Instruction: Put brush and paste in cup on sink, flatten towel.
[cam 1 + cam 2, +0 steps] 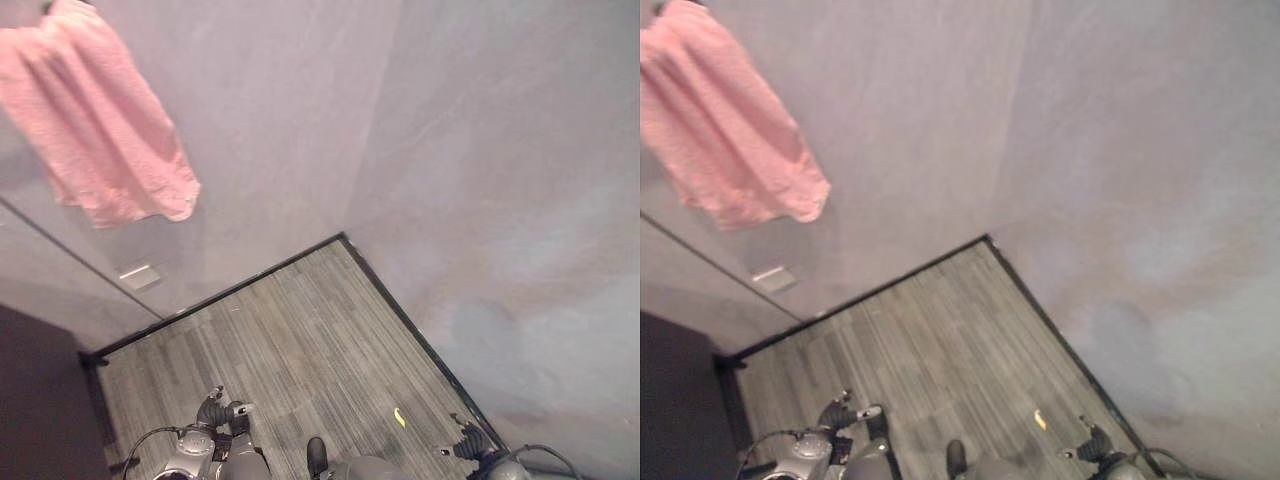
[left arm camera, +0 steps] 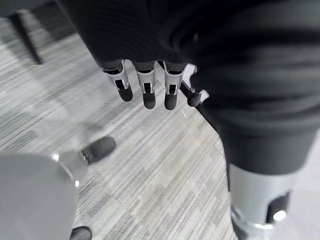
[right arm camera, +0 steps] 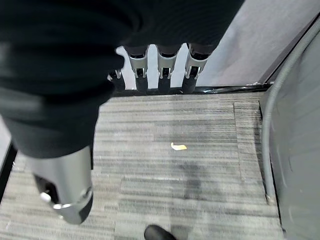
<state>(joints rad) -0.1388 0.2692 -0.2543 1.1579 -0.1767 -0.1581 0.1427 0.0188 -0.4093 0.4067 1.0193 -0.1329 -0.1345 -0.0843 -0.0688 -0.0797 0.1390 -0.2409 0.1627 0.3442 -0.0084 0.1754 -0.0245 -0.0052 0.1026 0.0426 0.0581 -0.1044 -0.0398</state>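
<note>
A pink towel [image 1: 100,130] hangs bunched and creased high on the grey wall at the upper left. My left hand [image 1: 212,410] hangs low at the bottom left over the striped grey carpet. In the left wrist view its fingers [image 2: 145,90] point straight down and hold nothing. My right hand [image 1: 465,442] is low at the bottom right, near the wall. Its fingers [image 3: 162,75] are straight too, with the wall and black baseboard past them. Both hands are far below the towel.
A black baseboard [image 1: 400,310] runs along the foot of both walls into the corner. A small yellow scrap [image 3: 178,146] lies on the carpet. A pale plate [image 1: 139,276] sits low on the left wall. A dark panel [image 1: 40,400] stands at the left edge.
</note>
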